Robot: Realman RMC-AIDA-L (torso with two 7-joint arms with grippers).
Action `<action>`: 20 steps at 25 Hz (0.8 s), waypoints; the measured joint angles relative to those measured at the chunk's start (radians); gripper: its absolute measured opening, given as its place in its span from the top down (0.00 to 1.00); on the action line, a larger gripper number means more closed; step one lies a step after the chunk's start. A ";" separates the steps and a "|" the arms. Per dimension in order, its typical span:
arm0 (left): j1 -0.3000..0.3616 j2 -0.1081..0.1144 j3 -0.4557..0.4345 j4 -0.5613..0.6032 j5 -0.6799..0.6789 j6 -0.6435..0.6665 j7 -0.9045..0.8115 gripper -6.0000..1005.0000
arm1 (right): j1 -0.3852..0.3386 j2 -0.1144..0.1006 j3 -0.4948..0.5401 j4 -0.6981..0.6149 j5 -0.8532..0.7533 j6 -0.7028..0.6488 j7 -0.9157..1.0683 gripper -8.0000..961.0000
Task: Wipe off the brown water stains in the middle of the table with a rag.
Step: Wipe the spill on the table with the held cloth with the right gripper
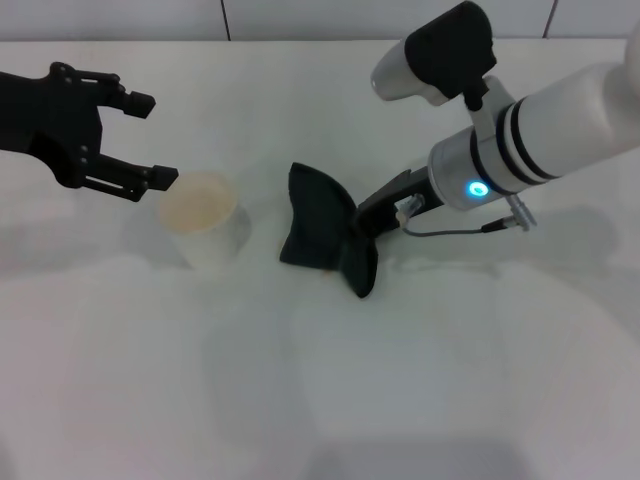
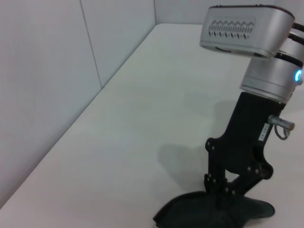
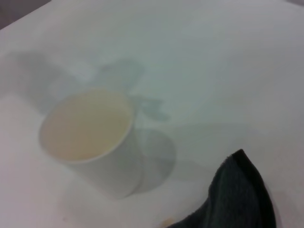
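Dark charcoal soft cloth rag (image 1: 325, 232) lies crumpled on the wide plain white bench (image 1: 420, 380), near the middle, folded into pointed lobes. The right claw (image 1: 368, 224) is down on the rag's right edge, black fingers pressed into the cloth; the rag spreads out to the left of it and a pointed fold hangs toward the front. In the left wrist view the right claw's black linkage (image 2: 240, 161) comes straight down into the rag (image 2: 213, 212), so contact is clear, but the fingertips are buried in the cloth in every view; it looks clamped on the rag. The rag is cut off at the edge of that view.

The left claw (image 1: 148, 140) hovers over the bench on the left side, fingers spread apart, gripping nothing. It is well apart from the rag. Just beside its lower fingertip stands a translucent white cup with a brownish inside (image 1: 202, 224), upright, between the left claw and the rag, touching neither.

Right wrist view: the cup (image 3: 90, 137) is blurred, and only a corner of the rag (image 3: 237, 199) shows. A tiny orange fleck (image 3: 166, 221) sits on the bench beside the rag's edge, too small and blurred to name for certain. The brown water stains cannot be made out in the head view; the rag covers that patch of bench.
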 joint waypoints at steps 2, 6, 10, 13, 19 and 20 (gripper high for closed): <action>0.002 0.000 0.000 -0.001 0.000 -0.003 0.000 0.12 | -0.002 -0.001 0.016 0.002 -0.009 0.003 0.000 0.91; 0.004 0.000 0.000 -0.001 0.000 -0.006 0.000 0.12 | -0.003 -0.002 0.044 0.007 -0.025 0.007 0.000 0.91; 0.004 0.000 0.000 -0.001 0.000 -0.009 0.006 0.12 | -0.003 -0.002 0.052 0.009 -0.026 0.009 -0.001 0.91; 0.004 -0.001 0.000 -0.001 0.001 -0.009 0.011 0.12 | -0.002 -0.002 0.051 0.009 -0.026 0.000 -0.006 0.91; -0.001 -0.005 0.000 -0.001 0.020 -0.009 0.014 0.12 | -0.022 0.008 0.030 -0.021 -0.013 -0.067 -0.009 0.91; 0.000 -0.005 0.000 -0.001 0.020 -0.009 0.015 0.12 | -0.027 0.008 0.029 -0.028 -0.012 -0.070 -0.009 0.91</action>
